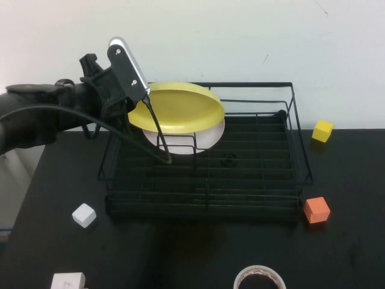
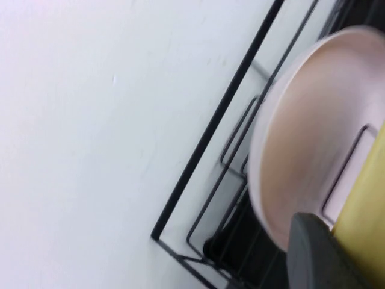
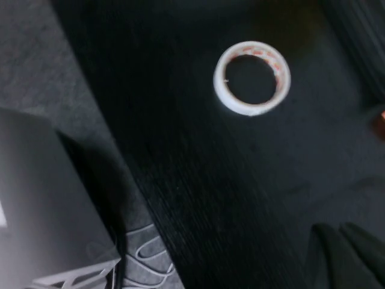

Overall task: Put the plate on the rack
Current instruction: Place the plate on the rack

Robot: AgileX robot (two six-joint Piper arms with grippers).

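Left pincer (image 1: pixel 137 107) raised, clamped, arm reaching from left; right pincer (image 3: pixel 340 250) also raised, fingertips together.

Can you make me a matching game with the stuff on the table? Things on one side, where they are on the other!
Things:
1. yellow plate
2. pink-white plate
3. orange block
4. tape roll

Places:
A. on the table by the rack's front right corner
B. standing in the rack, behind the yellow one
C. held by the left tool over the rack's back left part
D. on the table at the front, below the right tool

Pairs: 1-C, 2-B, 3-A, 4-D
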